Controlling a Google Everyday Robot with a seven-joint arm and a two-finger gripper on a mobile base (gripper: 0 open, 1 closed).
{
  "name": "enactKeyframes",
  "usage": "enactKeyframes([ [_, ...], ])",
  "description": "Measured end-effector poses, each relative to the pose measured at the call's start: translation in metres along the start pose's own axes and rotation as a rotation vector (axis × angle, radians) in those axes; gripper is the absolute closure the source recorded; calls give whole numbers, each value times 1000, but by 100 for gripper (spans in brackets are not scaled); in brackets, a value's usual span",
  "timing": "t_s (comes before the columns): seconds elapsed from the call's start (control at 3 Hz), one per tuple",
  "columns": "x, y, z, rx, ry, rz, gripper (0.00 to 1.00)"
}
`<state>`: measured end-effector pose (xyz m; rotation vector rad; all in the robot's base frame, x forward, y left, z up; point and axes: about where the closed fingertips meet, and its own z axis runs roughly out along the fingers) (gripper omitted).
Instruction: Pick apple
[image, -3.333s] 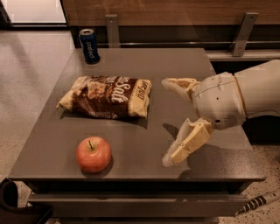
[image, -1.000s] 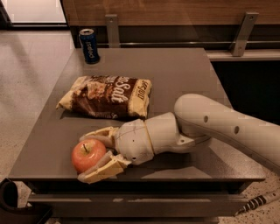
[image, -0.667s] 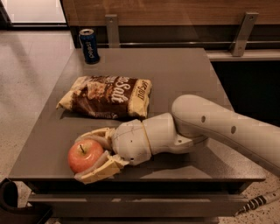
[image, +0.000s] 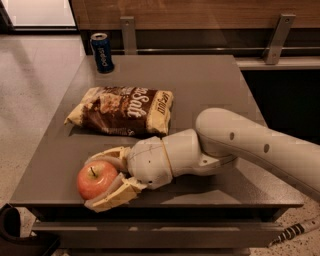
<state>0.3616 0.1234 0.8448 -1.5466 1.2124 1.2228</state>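
Note:
The apple (image: 95, 180) is round and red-orange with a short dark stem. It rests near the front left edge of the grey table (image: 200, 90). My gripper (image: 104, 179) reaches in from the right, low over the table top. Its two cream fingers (image: 112, 196) lie on either side of the apple, one behind it and one in front, close against it. The white arm runs off to the right edge of the view.
A brown and cream chip bag (image: 122, 111) lies flat just behind the gripper. A blue soda can (image: 102, 52) stands at the table's far left corner. A wooden wall with metal brackets runs along the back. A dark object (image: 15, 235) sits at the bottom left.
The gripper swung from the table's right side over to the apple and took it between its fingers. In the last second the apple and gripper shifted slightly left toward the front edge.

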Motion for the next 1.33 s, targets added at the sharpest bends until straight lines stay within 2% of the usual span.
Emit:
enactKeyframes([
  [0.67,-71,-12,-12,-30,14,-116,100],
  [1.0,-95,-15,-17,-39,16,-164,100],
  [1.33,-109,-15,-18,-48,16,-196,100],
])
